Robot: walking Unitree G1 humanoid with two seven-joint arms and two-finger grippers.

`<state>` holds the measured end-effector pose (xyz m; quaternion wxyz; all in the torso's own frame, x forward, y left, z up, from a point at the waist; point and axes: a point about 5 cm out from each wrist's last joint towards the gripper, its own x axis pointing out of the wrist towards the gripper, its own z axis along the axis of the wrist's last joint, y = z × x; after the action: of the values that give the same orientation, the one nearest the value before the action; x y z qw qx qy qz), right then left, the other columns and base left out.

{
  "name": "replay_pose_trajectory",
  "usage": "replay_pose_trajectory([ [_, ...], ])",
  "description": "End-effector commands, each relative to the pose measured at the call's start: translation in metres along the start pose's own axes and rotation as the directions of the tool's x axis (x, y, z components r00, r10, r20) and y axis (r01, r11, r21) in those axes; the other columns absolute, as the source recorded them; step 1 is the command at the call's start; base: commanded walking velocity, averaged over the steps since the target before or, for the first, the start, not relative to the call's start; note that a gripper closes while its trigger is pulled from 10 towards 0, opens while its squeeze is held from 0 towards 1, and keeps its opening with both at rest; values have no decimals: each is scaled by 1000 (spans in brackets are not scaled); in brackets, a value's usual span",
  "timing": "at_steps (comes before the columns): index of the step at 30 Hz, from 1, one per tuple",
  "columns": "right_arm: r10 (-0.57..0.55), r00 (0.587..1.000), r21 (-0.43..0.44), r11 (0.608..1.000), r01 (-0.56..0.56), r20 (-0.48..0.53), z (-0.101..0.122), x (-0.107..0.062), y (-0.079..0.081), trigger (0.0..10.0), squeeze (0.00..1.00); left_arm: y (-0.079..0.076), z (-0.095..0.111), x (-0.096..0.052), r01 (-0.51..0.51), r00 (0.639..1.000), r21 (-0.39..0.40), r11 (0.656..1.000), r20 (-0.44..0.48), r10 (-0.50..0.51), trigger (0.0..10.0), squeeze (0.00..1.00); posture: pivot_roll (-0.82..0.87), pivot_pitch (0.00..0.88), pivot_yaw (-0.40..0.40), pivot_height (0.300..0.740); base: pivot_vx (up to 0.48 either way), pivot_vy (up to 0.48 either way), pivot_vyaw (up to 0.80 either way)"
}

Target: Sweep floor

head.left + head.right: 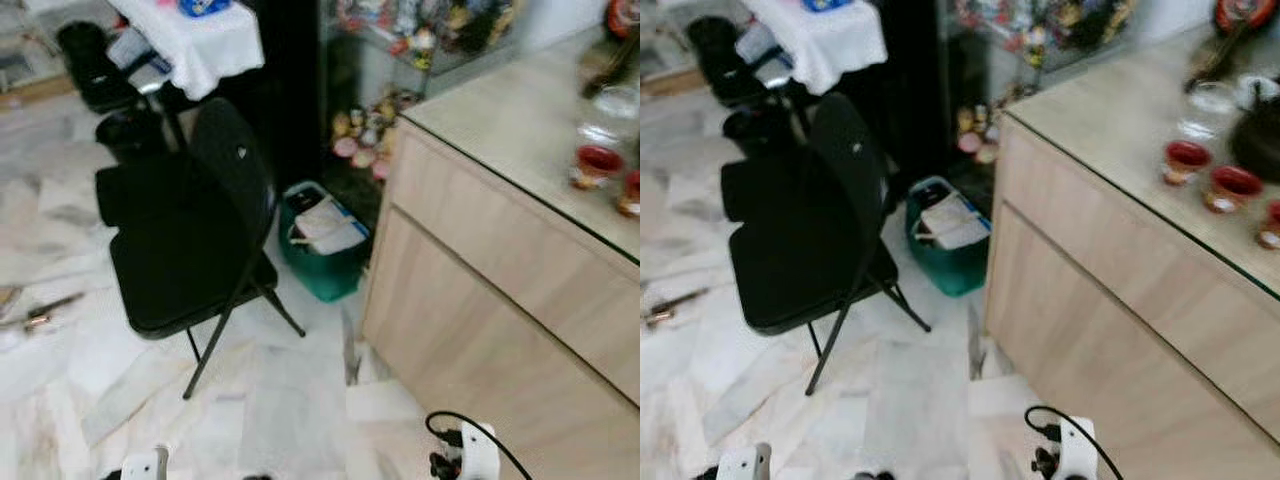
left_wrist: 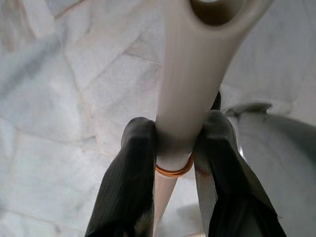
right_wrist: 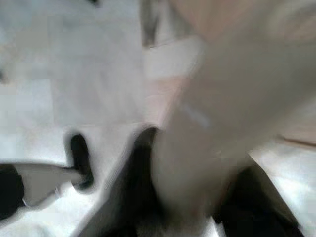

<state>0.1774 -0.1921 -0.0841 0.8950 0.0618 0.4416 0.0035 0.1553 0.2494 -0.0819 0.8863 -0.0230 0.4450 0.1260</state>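
A thick cream broom handle (image 2: 190, 64) with an orange ring (image 2: 174, 172) runs between the two black fingers of my left gripper (image 2: 177, 129), which is shut on it above pale marble floor (image 2: 64, 98). The right wrist view is blurred. There, a second pale handle (image 3: 207, 123) passes between the dark fingers of my right gripper (image 3: 192, 173), which looks shut on it. In the left eye view, the white wrist parts of my left arm (image 1: 145, 465) and right arm (image 1: 472, 450) sit at the bottom edge. The broom head is out of sight.
A black folding chair (image 1: 185, 225) stands ahead on the white marble floor (image 1: 270, 410). Behind it is a green bin (image 1: 322, 245) stuffed with papers. A wooden cabinet (image 1: 500, 290) with red cups (image 1: 1185, 160) on top fills the right. A small stick-like scrap (image 1: 40, 318) lies at left.
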Motion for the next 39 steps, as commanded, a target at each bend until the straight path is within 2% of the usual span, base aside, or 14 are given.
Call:
replay_pose_trajectory([
  [1, 13, 999, -11, 1000, -13, -40, -11, -1, 5, 10000, 0, -2, -17, -3, 1, 998, -44, 999, -58, -3, 10000, 0, -141, 133, -46, 740, 0, 0, 800],
  [14, 3, 999, 1, 1000, -3, -51, -14, 0, 10, 10000, 0, -3, -21, -4, 4, 998, -28, 1000, -70, -6, 10000, 0, -136, 106, -40, 740, 0, 0, 800],
  [19, -12, 999, 43, 999, 14, -46, -14, -3, 0, 10000, 0, -4, -20, -4, 5, 998, -30, 1000, -69, -7, 10000, 0, -133, 106, -40, 740, 0, 0, 548],
  [22, -25, 999, 71, 997, 28, -39, -14, -7, -17, 10000, 0, -6, -20, -3, 3, 997, -44, 999, -76, -6, 10000, 0, -133, 109, -41, 740, 0, 121, 0],
  [23, -25, 999, 71, 997, 28, -39, -14, -7, -17, 10000, 0, -6, -20, -3, 3, 997, -44, 999, -76, -6, 10000, 0, -133, 109, -41, 740, 0, 364, 0],
  [24, -37, 999, 76, 996, 40, -37, -13, -10, -28, 10000, 0, -6, -20, -3, 3, 997, -42, 999, -75, -6, 10000, 0, -132, 115, -42, 740, 0, 454, 0],
  [26, -40, 999, 76, 996, 43, -37, -13, -11, -30, 10000, 0, -6, -20, -3, 3, 997, -42, 999, -75, -6, 10000, 0, -132, 115, -42, 740, 0, 456, 0],
  [27, -53, 998, 84, 995, 56, -38, -13, -14, -41, 10000, 0, -6, -21, -4, 2, 997, -38, 999, -79, -5, 10000, 0, -132, 121, -41, 740, 0, 458, 0],
  [34, -56, 998, 101, 993, 59, -40, -14, -18, -50, 10000, 0, -7, -21, -3, -2, 997, -37, 999, -82, -1, 10000, 0, -129, 127, -43, 740, 0, 458, 0],
  [39, -48, 998, 104, 993, 52, -38, -11, -15, -45, 10000, 0, -6, -20, -3, -4, 997, -38, 999, -81, 1, 10000, 0, -127, 136, -39, 740, 0, 459, 0],
])
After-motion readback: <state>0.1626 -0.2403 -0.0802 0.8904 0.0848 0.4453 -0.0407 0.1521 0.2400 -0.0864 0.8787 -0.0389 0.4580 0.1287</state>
